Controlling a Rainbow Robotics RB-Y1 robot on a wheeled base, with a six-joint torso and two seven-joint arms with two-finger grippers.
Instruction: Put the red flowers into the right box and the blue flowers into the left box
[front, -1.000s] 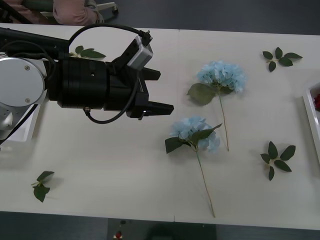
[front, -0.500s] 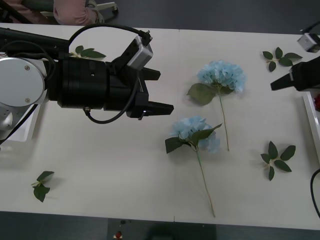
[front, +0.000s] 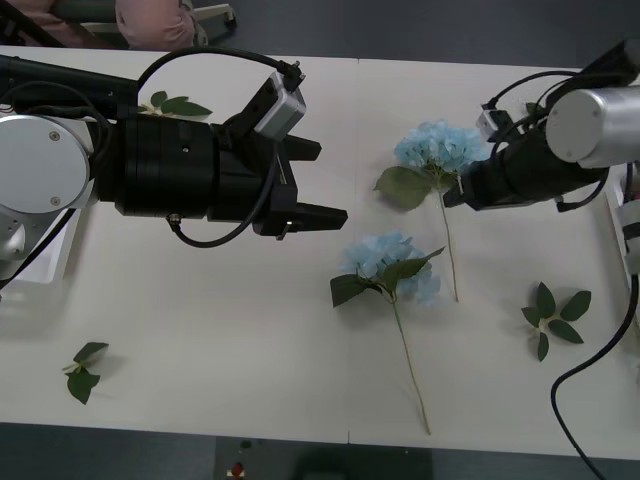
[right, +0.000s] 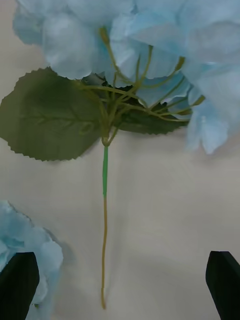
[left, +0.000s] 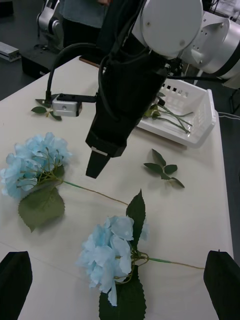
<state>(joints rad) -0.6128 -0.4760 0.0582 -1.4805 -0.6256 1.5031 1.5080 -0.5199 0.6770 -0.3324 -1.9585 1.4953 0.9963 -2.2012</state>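
Observation:
Two blue flowers lie mid-table: a far hydrangea (front: 443, 150) and a nearer one (front: 388, 265). My right gripper (front: 458, 190) hovers open over the far one's thin stem (right: 105, 220), just below the head (right: 150, 45), its black fingers (right: 17, 285) on either side. My left gripper (front: 325, 185) hangs open above the table to the left of both flowers; from its wrist the nearer hydrangea (left: 110, 250) sits just ahead. The right box (left: 207, 112) holds thin green stems (left: 172, 114); the red blooms are hidden. A corner of the left box (front: 62, 255) shows under the left arm.
Loose green leaf sprigs lie scattered: one at the back left (front: 175, 103), one near the front left (front: 82, 370), one at the right (front: 555, 315). A black cable (front: 590, 360) loops down at the right edge.
The right arm has come in from the right edge and moved left until its gripper is over the far hydrangea's stem. The left arm and both flowers have not moved.

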